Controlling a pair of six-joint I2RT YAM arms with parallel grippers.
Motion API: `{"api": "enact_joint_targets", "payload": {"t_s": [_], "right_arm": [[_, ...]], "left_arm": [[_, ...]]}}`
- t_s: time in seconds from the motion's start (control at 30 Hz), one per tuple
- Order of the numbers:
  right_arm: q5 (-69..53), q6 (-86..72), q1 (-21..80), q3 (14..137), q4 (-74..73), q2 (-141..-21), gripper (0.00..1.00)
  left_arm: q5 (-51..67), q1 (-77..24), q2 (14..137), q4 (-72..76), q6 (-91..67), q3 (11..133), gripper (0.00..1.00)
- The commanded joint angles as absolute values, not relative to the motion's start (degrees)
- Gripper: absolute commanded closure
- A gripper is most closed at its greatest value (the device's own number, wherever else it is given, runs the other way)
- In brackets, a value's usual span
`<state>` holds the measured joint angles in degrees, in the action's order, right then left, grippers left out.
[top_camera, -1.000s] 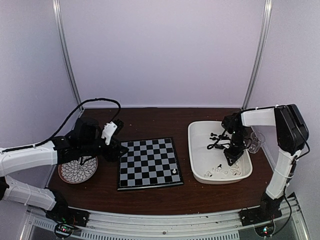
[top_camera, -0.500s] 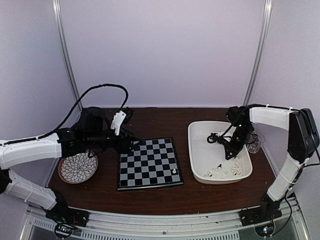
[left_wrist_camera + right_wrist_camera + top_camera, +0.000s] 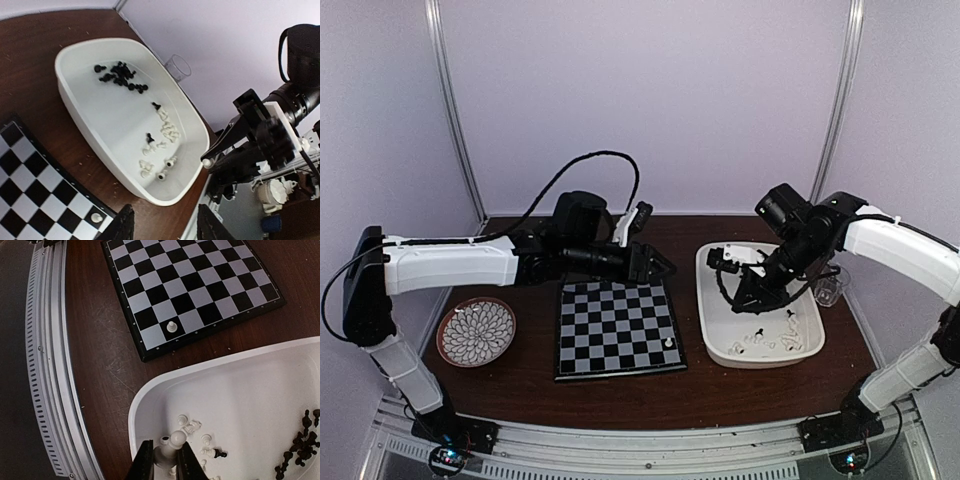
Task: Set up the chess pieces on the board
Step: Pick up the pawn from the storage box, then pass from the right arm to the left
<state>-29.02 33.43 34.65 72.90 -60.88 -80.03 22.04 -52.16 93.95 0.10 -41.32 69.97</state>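
The board [image 3: 618,325] lies at the table's middle with one white pawn [image 3: 668,342] on a near right square; the right wrist view shows the same pawn [image 3: 171,326]. The other chess pieces lie in the white tray [image 3: 712,300], black ones [image 3: 120,77] at its far end and white ones [image 3: 165,132] nearer. My right gripper [image 3: 168,462] hangs over the tray's near left corner, shut on a white pawn [image 3: 170,447]. My left gripper [image 3: 167,227] hovers past the board's far right corner, open with nothing between its fingers.
A round patterned plate [image 3: 477,330] sits left of the board. A clear cup [image 3: 828,285] stands just right of the tray. A metal rail [image 3: 50,365] runs along the table's near edge. Bare brown tabletop separates the board from the tray.
My left arm has swung right, from the board's far left corner to the board's far right corner. My right gripper closed on a white pawn in the tray, rose and shifted left.
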Motion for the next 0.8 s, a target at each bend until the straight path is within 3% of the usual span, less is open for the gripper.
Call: {"api": "enact_joint_targets", "payload": {"t_s": [0.0,0.3,0.77], "right_arm": [[-29.73,36.47,38.65,75.53,-60.04,-79.5,0.9],[-27.29,37.13,42.05,77.43,-59.81,-80.25,0.9],[-26.88,36.74,42.43,77.79,-59.58,-80.93,0.9]], "left_arm": [[31.59,-53.27,99.46,4.47,-51.35,75.32,0.58],[40.83,-55.63,106.37,8.12,-56.32,80.46,0.58],[43.07,-56.94,109.71,10.06,-59.98,81.85,0.61]]}}
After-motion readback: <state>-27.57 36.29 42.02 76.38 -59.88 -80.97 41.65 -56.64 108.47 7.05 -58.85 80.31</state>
